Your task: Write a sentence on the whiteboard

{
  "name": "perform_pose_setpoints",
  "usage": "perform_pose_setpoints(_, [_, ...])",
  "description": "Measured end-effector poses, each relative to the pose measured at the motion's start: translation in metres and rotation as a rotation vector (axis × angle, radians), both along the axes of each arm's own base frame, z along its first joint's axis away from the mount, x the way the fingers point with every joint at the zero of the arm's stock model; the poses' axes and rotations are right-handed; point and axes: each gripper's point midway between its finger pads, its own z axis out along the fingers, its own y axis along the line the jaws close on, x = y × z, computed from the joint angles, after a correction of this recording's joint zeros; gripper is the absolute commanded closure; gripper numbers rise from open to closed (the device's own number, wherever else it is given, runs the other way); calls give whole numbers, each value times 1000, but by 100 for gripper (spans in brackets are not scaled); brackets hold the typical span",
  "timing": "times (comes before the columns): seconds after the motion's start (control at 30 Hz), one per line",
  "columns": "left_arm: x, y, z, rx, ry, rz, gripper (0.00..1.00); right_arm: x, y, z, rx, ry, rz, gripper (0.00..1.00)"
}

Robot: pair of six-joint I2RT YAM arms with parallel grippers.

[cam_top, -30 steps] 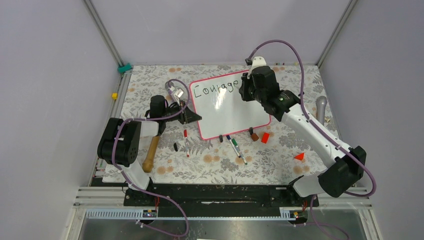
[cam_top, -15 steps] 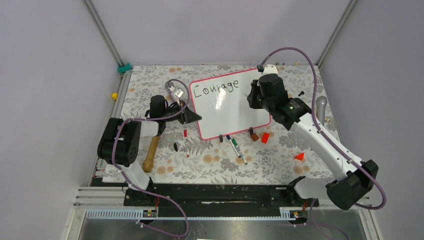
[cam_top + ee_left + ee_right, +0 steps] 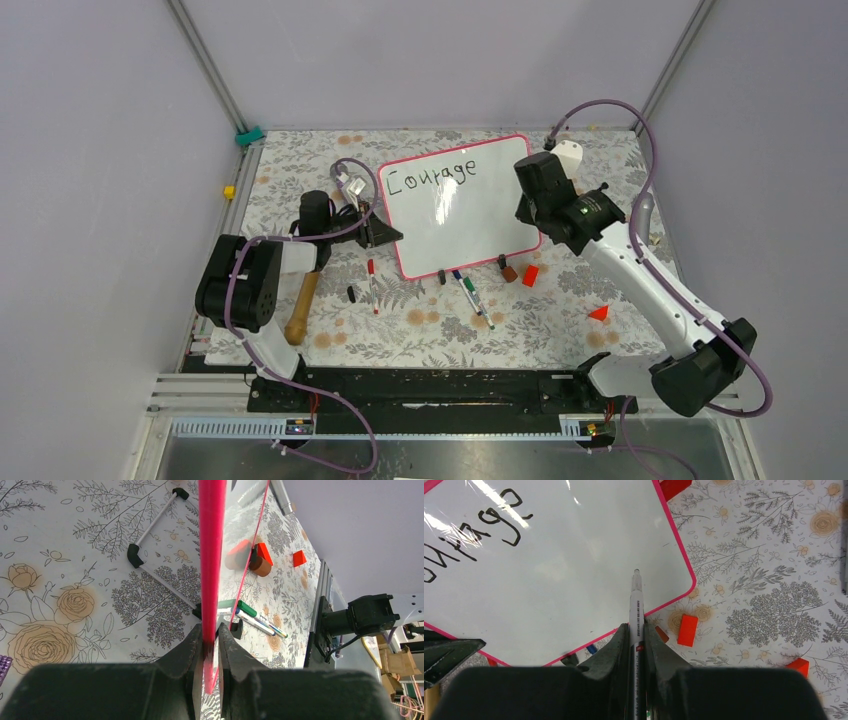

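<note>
The whiteboard (image 3: pixel 470 225) lies tilted in the middle of the table, white with a pink frame. Only the word "Courage" (image 3: pixel 432 175) of the sentence shows, along its top edge; the end of the word also shows in the right wrist view (image 3: pixel 484 525). My left gripper (image 3: pixel 385 236) is shut on the board's left pink frame (image 3: pixel 211 580). My right gripper (image 3: pixel 530 205) is shut on a grey marker (image 3: pixel 636 610). The marker's tip points at blank board (image 3: pixel 549 580) near the right edge, below and right of the word.
Several markers (image 3: pixel 470 292) and a red-capped pen (image 3: pixel 372 280) lie just in front of the board. A red block (image 3: pixel 530 275), a brown cylinder (image 3: pixel 510 272) and a red wedge (image 3: pixel 599 313) lie at the front right. A wooden handle (image 3: pixel 300 305) lies by the left arm.
My right gripper has moved with the marker from the end of "Courage" to the right and down the board. The lettering is unchanged. The left arm has not moved.
</note>
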Motion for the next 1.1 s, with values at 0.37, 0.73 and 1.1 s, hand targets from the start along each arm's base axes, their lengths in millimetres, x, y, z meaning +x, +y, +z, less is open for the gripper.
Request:
perform_pose_setpoints(0.37, [0, 1, -2, -10, 17, 0, 100, -9, 11, 9, 23, -76, 164, 100])
perform_pose_setpoints(0.73, [0, 1, -1, -13, 25, -3, 100, -10, 32, 8, 24, -48, 320, 100])
perform_pose_setpoints(1.1, [0, 1, -2, -12, 26, -4, 100, -2, 57, 5, 64, -53, 422, 100])
